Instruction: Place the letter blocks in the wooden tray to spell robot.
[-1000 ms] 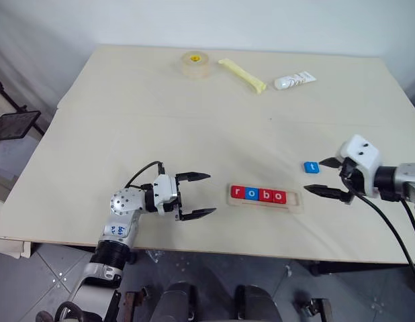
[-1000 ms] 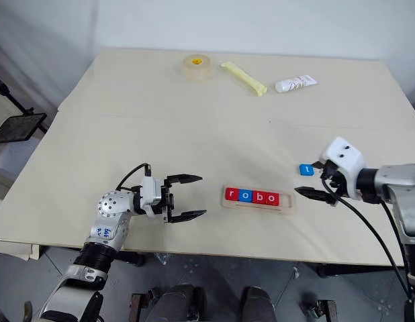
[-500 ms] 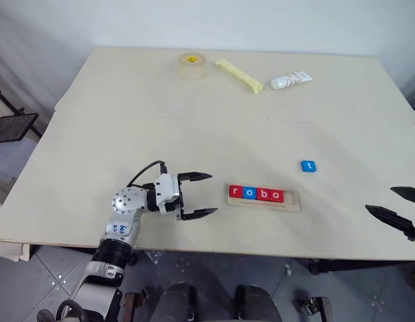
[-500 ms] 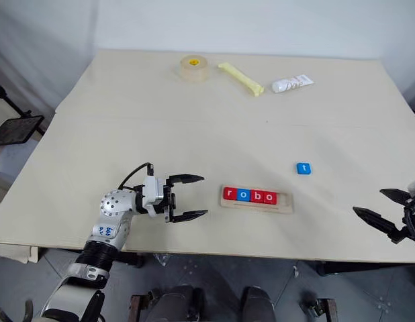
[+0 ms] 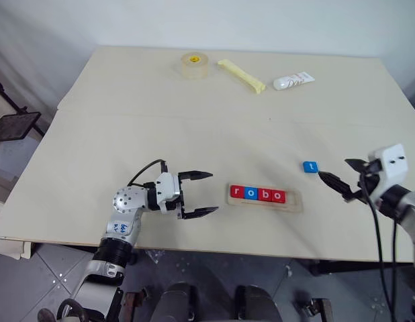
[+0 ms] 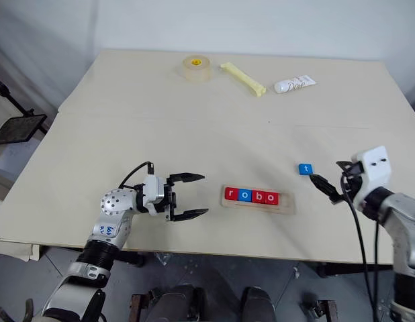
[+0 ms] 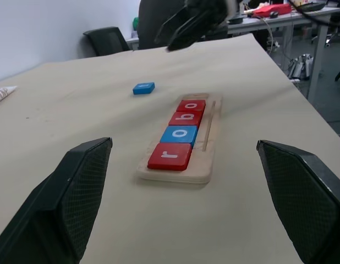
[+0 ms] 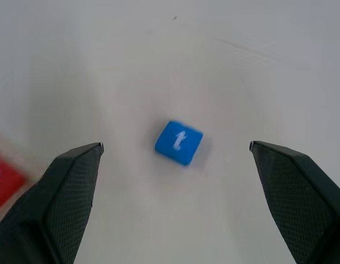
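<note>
The wooden tray (image 5: 294, 200) lies near the table's front edge. It holds the letter blocks red r (image 5: 237, 192), blue o (image 5: 250, 193), red b (image 5: 264, 194) and red o (image 5: 278, 196), with its right end bare. The blue t block (image 5: 310, 167) lies flat on the table, behind and to the right of the tray. My right gripper (image 5: 332, 169) hovers open just right of the t block (image 8: 179, 142), fingers pointing at it and apart from it. My left gripper (image 5: 212, 192) stands open and empty, left of the tray, pointing at its r end (image 7: 170, 156).
At the far side of the table are a tape roll (image 5: 194, 65), a yellow stick (image 5: 242, 75) and a white tube (image 5: 293, 81). A dark tablet-like object (image 5: 13, 125) sits off the table's left edge. The broad middle of the table is bare.
My right gripper swung out to the table's right front corner half a second ago and is now back beside the t block, rolled differently. The left arm and the blocks have not moved.
</note>
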Tool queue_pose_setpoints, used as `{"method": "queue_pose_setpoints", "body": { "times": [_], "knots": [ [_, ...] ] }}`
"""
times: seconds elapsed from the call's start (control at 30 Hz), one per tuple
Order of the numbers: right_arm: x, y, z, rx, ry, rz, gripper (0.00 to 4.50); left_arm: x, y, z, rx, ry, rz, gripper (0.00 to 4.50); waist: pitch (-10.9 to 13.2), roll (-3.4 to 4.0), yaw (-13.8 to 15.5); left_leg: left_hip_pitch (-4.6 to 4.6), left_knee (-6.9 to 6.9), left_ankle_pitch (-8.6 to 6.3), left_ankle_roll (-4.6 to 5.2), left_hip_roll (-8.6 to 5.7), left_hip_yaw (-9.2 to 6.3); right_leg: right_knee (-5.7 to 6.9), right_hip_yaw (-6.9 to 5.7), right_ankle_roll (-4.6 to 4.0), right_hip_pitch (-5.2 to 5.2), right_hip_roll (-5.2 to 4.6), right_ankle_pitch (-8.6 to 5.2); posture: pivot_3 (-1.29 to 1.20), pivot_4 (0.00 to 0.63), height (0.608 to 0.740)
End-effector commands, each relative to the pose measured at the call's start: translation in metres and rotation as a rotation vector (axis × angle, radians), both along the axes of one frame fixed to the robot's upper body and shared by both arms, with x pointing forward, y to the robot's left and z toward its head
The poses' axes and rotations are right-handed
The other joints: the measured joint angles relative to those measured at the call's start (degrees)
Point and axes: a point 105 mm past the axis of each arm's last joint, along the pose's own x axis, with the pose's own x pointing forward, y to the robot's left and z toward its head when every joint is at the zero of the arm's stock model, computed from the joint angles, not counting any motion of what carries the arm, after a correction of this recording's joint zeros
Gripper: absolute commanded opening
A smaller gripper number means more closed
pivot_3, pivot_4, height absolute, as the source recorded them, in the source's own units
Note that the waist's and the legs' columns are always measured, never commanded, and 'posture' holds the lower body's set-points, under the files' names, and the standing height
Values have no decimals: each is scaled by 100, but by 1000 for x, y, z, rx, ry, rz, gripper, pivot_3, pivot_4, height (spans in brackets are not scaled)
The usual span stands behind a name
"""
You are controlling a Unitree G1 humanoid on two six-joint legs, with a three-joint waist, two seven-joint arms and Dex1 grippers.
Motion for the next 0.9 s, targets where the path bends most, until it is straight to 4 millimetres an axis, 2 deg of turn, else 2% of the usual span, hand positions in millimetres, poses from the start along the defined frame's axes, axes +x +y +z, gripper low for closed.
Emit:
{"method": "queue_pose_setpoints", "body": {
  "times": [0.03, 0.23, 0.43, 0.53, 0.67, 0.77, 0.9],
  "knots": [
    [16, -1, -3, 19, -35, -77, 4471, -1, 2, 8, -9, -42, 10, 4500, 0, 0, -4, 0, 0, 0, 0, 0, -3, 2, -2, 0, -1, 0, 0, 0, 150, 740],
    [33, 7, -23, 67, -13, -96, 4471, -1, 5, 8, -6, -44, 24, 4500, 0, 1, -15, -3, -4, 0, 0, 0, -2, 6, -5, 0, -6, 1, 0, 0, 150, 740],
    [42, 10, -39, 88, 21, -126, 4471, 0, 5, 8, -8, -49, 30, 4500, 0, 1, -32, -3, -4, 0, 1, 0, 0, 8, -4, 0, -7, 1, 0, 0, 150, 740],
    [44, 11, -41, 113, 19, -152, 3911, 1, 5, 8, -7, -50, 34, 4500, -1, 1, -32, -2, -4, 1, 1, 1, 0, 9, -3, 0, -7, 1, 0, 0, 150, 740],
    [45, 9, -45, 105, 24, -184, 2551, 2, 4, 8, -8, -49, 35, 4500, -1, 1, -35, -2, -4, 1, 0, 1, 0, 10, -3, 0, -7, 1, 0, 0, 150, 740],
    [43, 6, -39, 105, -6, -210, 1504, 2, 4, 8, -6, -49, 32, 4500, -1, 1, -29, -2, -4, 1, 1, 1, -1, 10, -3, 0, -7, 1, 0, 0, 150, 740],
    [34, 0, -25, 95, -72, -245, 1462, 2, 4, 8, -3, -49, 29, 4500, -1, 1, -16, -3, -4, 1, 1, 1, -1, 10, -3, 0, -7, 1, 0, 0, 150, 740]
  ]
}}
